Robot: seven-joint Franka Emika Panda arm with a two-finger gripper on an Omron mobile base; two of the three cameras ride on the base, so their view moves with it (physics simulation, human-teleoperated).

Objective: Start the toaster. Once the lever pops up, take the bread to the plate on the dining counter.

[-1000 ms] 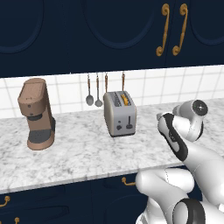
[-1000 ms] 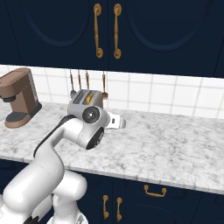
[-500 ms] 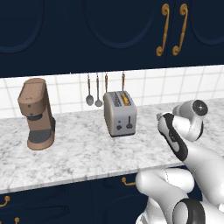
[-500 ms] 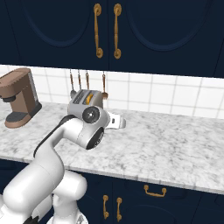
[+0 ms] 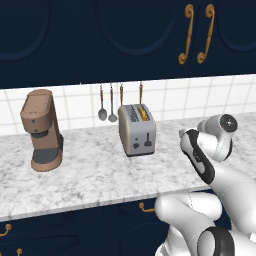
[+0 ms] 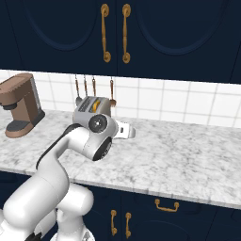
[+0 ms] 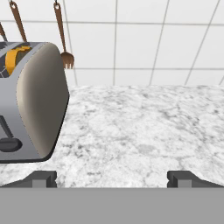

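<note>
A: Currently, where is the toaster [image 5: 136,130] sitting?

B: It is standing upright on the marble bench [image 5: 95,172], close to the white tiled backsplash [image 5: 165,100]. Taking the toaster as the landmark: the brown coffee machine [image 5: 42,131] is standing well apart to its left in the left base view, and four utensils [image 5: 111,104] are hanging on the wall just behind it.

A: Bread?

B: The bread [image 5: 143,113] is sitting down in one slot of the toaster, its golden-orange crust edge showing above the top. In the hand view the same crust [image 7: 15,57] is peeking out at the toaster's upper left.

A: Lever position?

B: The lever [image 5: 148,138] is showing as a small black tab in the vertical slot on the toaster's front face, with the round knob [image 5: 136,146] beside it, lower on that face. The tab is sitting at the bottom of its travel.

A: End effector state?

B: The end effector [image 7: 112,177] is spread wide, its two dark fingertips [image 7: 41,177] sitting far apart at the bottom of the hand view, with nothing between them. It is hovering to the right of the toaster, not touching it, and is looking along the bare marble toward the backsplash. In the right base view the arm's wrist is partly covering the toaster [image 6: 94,106].
</note>
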